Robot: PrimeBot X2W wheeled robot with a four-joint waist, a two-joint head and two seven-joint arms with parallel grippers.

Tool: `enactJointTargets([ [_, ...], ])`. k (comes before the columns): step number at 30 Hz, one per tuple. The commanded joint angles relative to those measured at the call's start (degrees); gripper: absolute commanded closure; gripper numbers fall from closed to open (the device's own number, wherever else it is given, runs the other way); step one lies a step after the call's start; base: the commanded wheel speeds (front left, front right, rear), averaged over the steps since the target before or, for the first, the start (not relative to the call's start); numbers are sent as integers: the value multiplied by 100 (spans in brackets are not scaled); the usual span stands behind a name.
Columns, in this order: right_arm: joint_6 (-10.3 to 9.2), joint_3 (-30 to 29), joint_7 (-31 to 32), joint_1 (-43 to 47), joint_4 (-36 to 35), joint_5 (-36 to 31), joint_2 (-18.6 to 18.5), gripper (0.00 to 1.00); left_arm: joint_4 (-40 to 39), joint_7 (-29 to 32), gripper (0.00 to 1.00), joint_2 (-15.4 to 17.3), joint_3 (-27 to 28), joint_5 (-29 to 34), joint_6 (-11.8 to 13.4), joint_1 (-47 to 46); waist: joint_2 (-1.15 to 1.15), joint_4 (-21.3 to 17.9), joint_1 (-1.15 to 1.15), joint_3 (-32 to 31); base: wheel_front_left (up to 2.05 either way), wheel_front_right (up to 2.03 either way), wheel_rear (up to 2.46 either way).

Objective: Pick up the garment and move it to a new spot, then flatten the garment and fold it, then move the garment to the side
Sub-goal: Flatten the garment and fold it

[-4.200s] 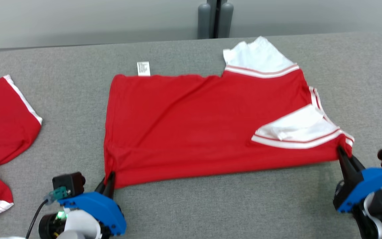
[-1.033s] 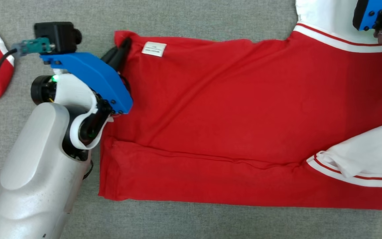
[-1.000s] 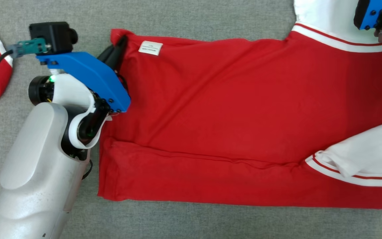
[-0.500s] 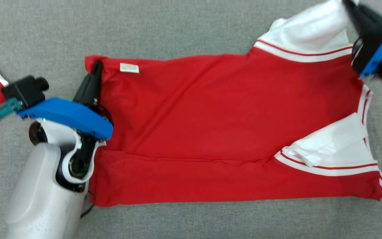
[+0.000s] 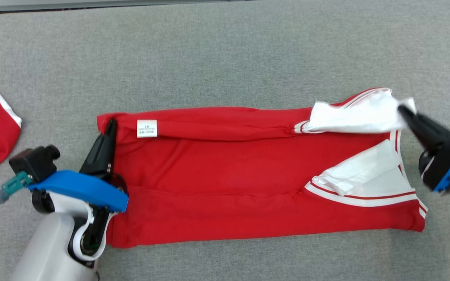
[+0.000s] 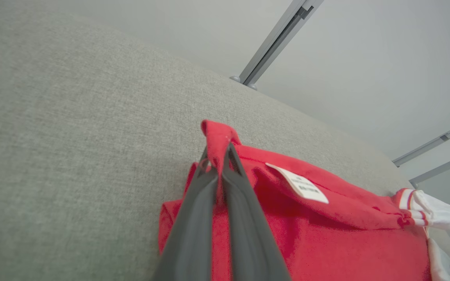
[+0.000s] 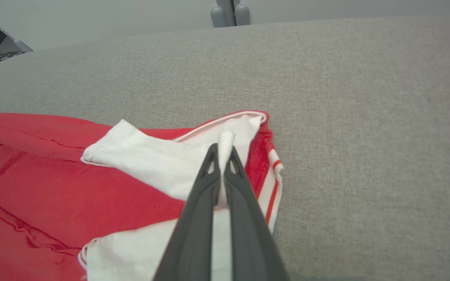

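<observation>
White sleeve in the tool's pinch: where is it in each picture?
Head view: white sleeve, right of middle, pinched by the right tool.
Left wrist view: sleeve at the far right edge, low.
Right wrist view: sleeve in the centre, at the tool's tips.
Shared landmark: the red shirt it joins.

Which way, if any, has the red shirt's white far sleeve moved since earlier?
Yes: the white far sleeve has folded in toward the white near sleeve, pinched by the right pincer.

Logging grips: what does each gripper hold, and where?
Red jersey shirt with white sleeves: left gripper pinches its red hem corner by the label; right gripper pinches the far white sleeve at its edge.
</observation>
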Motion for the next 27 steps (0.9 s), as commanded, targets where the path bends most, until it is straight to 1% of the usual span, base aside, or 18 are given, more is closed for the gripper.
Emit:
enactJointTargets([
  [1, 3, -58, 47, 190, -84, 48, 44, 100, 102, -48, 100, 86, -31, 53, -43, 124, 0, -30, 1, -40, 0, 0, 0],
  [6, 3, -263, 172, 784, -429, -61, 330, 100, 520, -236, 100, 126, -176, 63, -67, 181, 0, -122, 1, -137, 0, 0, 0],
  [14, 3, -472, 208, 1432, -732, -231, 569, 100, 822, -512, 100, 122, -286, 31, -86, 417, 0, -171, 1, -352, 0, 0, 0],
  [16, 3, -499, 237, 1577, -764, -262, 612, 100, 857, -560, 71, 85, -260, -17, -69, 528, 0, -182, 1, -418, 0, 0, 0],
  [17, 3, -527, 264, 1649, -770, -287, 630, 5, 860, -609, 31, 77, -243, -14, -36, 569, 0, -182, 1, -447, 0, 0, 0],
  [18, 2, -585, 242, 1687, -776, -335, 649, 0, 871, -651, 0, 65, -230, -7, 2, 613, 0, -180, 1, -481, 0, 0, 0],
  [23, 3, -737, 206, 1900, -850, -571, 733, 0, 865, -830, 0, 14, -165, 63, 65, 731, 0, -148, 1, -644, 0, 0, 0],
  [27, 3, -994, 210, 1927, -919, -821, 866, 0, 728, -972, 0, 47, -77, 293, 157, 748, 0, -90, 1, -792, 0, 0, 0],
])
